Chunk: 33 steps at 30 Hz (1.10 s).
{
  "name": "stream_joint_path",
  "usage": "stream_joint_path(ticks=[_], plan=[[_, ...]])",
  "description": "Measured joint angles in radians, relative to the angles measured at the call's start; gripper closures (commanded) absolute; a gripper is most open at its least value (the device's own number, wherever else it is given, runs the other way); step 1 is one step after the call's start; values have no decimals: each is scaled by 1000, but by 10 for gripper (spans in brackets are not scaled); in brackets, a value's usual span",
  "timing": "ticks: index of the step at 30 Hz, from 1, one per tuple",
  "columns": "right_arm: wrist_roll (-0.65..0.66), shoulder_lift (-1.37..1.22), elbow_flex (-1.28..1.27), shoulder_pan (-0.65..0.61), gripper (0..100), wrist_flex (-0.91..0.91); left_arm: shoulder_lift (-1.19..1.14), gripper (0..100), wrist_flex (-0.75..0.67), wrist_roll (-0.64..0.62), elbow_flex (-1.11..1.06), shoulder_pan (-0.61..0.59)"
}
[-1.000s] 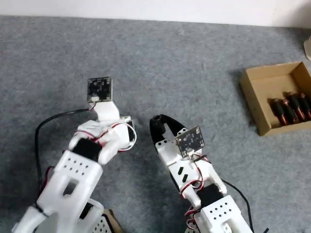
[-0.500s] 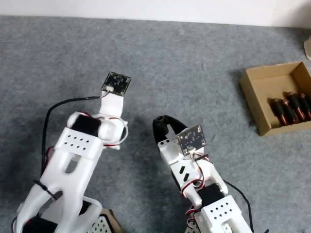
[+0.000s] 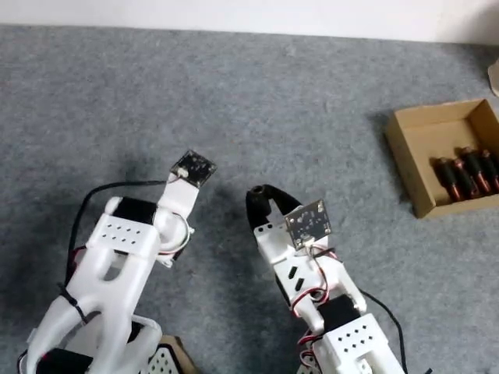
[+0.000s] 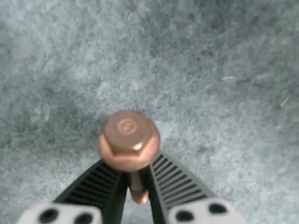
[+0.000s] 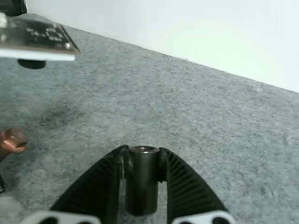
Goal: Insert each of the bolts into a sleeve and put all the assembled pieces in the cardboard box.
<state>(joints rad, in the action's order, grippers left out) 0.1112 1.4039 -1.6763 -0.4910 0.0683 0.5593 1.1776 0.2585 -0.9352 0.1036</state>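
Pieces point(image 3: 466, 173) lie in cardboard box point(image 3: 401, 160) on carpet point(image 3: 312, 101)

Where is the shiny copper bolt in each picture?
High view: the left arm covers it; it sits under the small camera board.
Left wrist view: the bolt is in the middle, head facing the camera, pinched by the left gripper.
Right wrist view: the bolt is at the picture's edge, near that same board, past the sleeve in the right gripper.
Shared landmark: the camera board; the grey mat too.

Overhead; wrist cameras seemingly near table point(image 3: 327, 86)
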Motion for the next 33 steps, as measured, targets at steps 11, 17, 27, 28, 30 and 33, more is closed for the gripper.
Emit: stream_joint_path(ticks=[11,17,27,28,30,33], plan=[[0,0,0,0,992,0,-6,857,37,5,0,2],[0,0,0,18,992,0,-6,856,37,5,0,2],[0,0,0,34,992,0,-6,856,37,87,46,2],[0,0,0,34,992,0,-6,856,37,87,46,2],[0,0,0,34,992,0,-6,856,37,87,46,8],[0,0,0,34,992,0,-6,856,37,87,46,55]])
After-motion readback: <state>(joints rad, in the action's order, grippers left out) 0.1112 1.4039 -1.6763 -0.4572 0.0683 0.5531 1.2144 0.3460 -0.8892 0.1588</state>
